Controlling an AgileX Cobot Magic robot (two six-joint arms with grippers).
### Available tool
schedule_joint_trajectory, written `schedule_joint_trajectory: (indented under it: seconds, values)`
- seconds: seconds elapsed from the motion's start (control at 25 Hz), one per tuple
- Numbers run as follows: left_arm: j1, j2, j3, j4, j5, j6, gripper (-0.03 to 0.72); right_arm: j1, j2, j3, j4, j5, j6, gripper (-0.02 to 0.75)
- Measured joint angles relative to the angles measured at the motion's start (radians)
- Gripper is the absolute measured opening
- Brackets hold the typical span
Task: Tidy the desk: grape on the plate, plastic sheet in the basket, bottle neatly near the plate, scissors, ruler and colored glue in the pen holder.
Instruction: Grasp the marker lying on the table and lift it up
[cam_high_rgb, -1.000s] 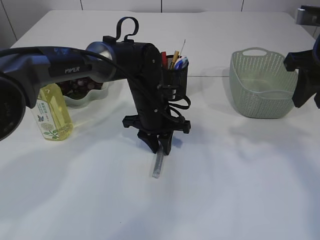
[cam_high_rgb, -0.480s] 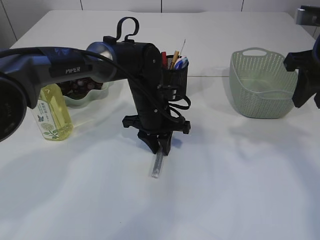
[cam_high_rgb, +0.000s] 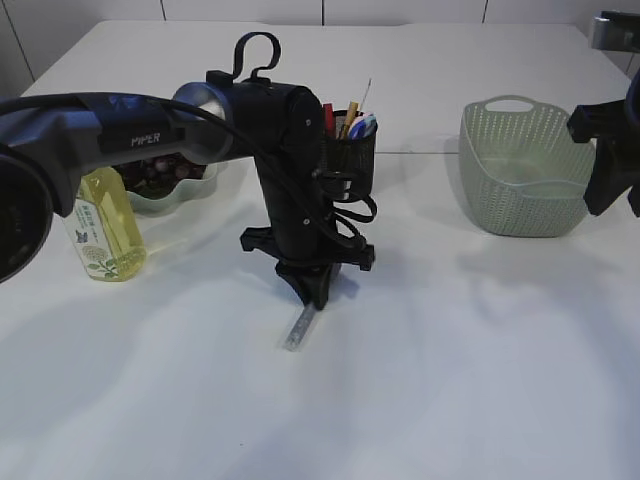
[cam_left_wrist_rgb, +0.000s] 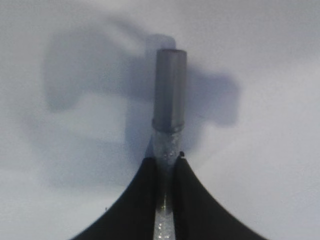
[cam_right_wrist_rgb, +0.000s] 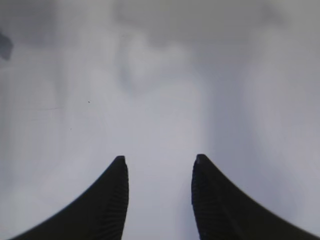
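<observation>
Broad white table (cam_high_rgb: 470, 380) filling the frame; black left arm (cam_high_rgb: 150, 140) reaching from the left edge to the centre, bent down so as to meet a thing lying flat. Pale green mesh basket (cam_high_rgb: 520, 170) upper right, yellow-liquid clear bottle (cam_high_rgb: 100, 220) and pale green plate of dark grapes (cam_high_rgb: 160, 185) at left, black mesh pen holder (cam_high_rgb: 352, 150) behind the wrist, already stocked. Left gripper (cam_left_wrist_rgb: 166, 172) pinching the slim glittery glue tube with a grey cap (cam_left_wrist_rgb: 169, 90) low on its body, clear end slanting toward the table at lower centre, probably for lifting into the holder. Right gripper (cam_right_wrist_rgb: 159, 175) idle at far right, jaws spread on nothing
</observation>
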Motion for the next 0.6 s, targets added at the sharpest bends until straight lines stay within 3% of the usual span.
schedule_joint_trajectory:
  seconds: [0.6]
  values:
    - [0.000,-0.004,0.000,0.036,0.052,0.131,0.038,0.000,0.000,0.000,0.000,0.000,0.000,0.345]
